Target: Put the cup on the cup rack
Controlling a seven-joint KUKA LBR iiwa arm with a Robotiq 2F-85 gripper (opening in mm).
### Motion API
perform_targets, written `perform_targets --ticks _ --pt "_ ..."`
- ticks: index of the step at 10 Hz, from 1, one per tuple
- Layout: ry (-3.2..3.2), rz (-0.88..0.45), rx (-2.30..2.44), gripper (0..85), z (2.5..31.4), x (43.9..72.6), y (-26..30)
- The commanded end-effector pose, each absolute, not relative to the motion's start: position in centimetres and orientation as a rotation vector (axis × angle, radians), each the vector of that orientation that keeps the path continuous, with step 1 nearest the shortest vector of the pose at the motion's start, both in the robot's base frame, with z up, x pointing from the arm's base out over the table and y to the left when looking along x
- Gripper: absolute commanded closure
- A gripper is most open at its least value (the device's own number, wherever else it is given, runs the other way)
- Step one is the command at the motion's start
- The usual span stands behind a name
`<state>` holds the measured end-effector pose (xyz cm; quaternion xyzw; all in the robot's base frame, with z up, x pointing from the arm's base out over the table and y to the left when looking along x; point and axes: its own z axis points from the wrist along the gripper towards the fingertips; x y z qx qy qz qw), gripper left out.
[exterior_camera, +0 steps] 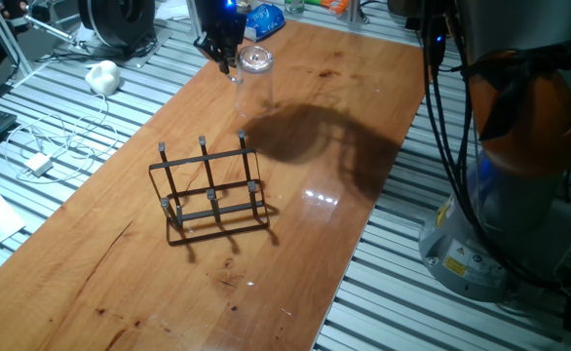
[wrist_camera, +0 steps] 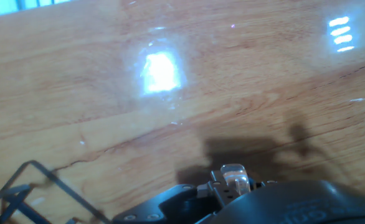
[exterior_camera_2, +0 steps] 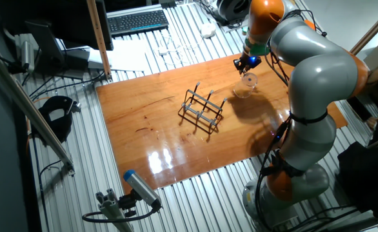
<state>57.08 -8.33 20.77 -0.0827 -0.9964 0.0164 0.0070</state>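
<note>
Cup (exterior_camera: 253,73), clear and cylindrical, is held up above the glossy wooden tabletop (exterior_camera: 120,263), well beyond the dark wire cup rack (exterior_camera: 210,190) with its six thin pegs. Black claw (exterior_camera: 223,57) sits at the cup's handle; it holds the cup.

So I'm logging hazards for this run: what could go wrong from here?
The pincer seems to pinch only the handle of the small clear cylindrical cup, so it might slip or tilt. The dark wire cup rack has thin, closely set pegs; a slightly off descent could knock or shift it.
</note>
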Motion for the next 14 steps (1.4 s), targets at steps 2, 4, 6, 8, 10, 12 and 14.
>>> perform_targets --ticks 2,4,6,8,10,12,14 --pt "-3.114 0.041 -0.251 85.0 21.3 56.7 -7.9" --pt "-3.121 0.064 -0.230 85.0 21.3 56.3 -7.7" --pt "-3.127 0.102 -0.204 85.0 21.3 56.2 -7.6" --pt "-3.118 0.086 -0.201 85.0 21.3 56.3 -7.7" --pt "-3.104 0.082 -0.201 85.0 21.7 56.3 -7.7" --pt "-3.077 0.026 -0.224 85.0 22.1 56.3 -7.7" --pt "-3.052 -0.034 -0.279 85.0 22.8 56.0 -7.6"
